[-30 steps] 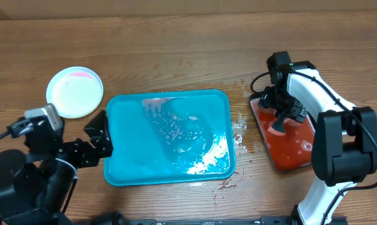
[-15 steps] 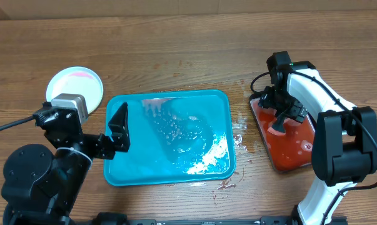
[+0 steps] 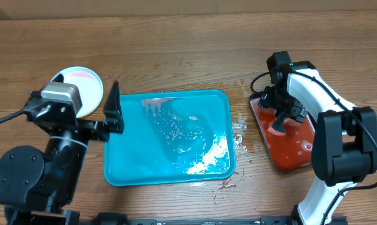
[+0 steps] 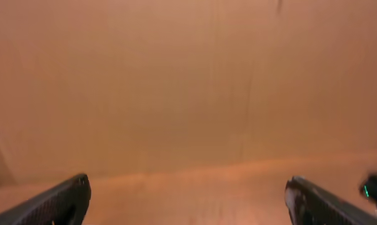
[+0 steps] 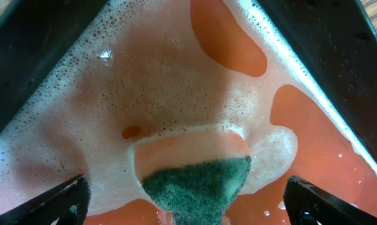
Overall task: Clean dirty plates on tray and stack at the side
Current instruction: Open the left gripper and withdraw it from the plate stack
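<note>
Left gripper (image 3: pixel 115 105) raised beside tray (image 3: pixel 132 156) corner, right gripper (image 3: pixel 278 127) unmoved

Overhead: I look straight down, wide, the tray (image 3: pixel 132 156) mid-frame | left wrist: faces a blurred tan surface, overlap with overhead I cannot tell | right wrist: close, down into the black tray (image 5: pixel 326 62), which overhead shows at right of frame.

A wooden table (image 3: pixel 175 56) of brown, grained planks is seen across the whole overhead view, evenly lit. Its far edge is bordered by a plain tan board (image 3: pixel 175 5). Wet splashes (image 3: pixel 241 140) are scattered on the wood right of centre.
</note>
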`<state>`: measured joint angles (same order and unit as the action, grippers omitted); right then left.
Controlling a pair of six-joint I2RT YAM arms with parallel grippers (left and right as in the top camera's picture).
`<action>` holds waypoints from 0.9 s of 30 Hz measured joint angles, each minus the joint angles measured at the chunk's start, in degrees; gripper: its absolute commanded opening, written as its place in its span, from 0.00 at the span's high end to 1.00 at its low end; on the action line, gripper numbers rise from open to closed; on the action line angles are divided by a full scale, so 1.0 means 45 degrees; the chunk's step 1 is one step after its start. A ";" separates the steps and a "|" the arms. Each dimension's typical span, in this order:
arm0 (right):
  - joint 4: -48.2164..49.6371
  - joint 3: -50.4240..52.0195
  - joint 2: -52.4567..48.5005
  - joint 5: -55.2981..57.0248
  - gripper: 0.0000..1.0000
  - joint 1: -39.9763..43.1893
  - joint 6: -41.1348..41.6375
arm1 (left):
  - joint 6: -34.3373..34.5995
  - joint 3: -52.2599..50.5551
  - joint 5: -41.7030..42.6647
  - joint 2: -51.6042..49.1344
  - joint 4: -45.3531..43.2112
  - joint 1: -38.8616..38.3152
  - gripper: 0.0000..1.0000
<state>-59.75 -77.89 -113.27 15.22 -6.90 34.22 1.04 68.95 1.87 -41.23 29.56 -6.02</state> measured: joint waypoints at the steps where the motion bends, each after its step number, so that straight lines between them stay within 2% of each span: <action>1: 0.0005 0.0000 0.0000 -0.0005 0.00 0.0000 0.0005 | 0.0000 -0.0418 0.0015 0.0068 -0.0918 0.0000 0.00; 5: 0.0005 0.0000 0.0000 0.0000 0.00 0.0000 0.0005 | 0.0000 -0.3011 0.0253 0.0777 -0.4974 0.0000 0.00; 14: -0.0005 0.0010 0.0000 0.0000 0.00 0.0000 0.0005 | 0.0058 -1.0006 0.0486 0.4605 -1.1837 0.0000 0.01; 19: 0.0015 0.0010 0.0000 0.0000 0.00 0.0000 0.0010 | 0.0253 -1.2760 0.0486 0.6533 -1.3474 0.0457 0.00; 27: 0.0015 0.0010 0.0000 0.0000 0.00 0.0000 0.0005 | 0.1472 -1.4581 0.0476 0.8762 -1.3522 0.1802 0.00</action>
<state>-59.68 -77.84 -113.27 15.22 -6.90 34.24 7.66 3.33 4.01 -1.80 -31.29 2.09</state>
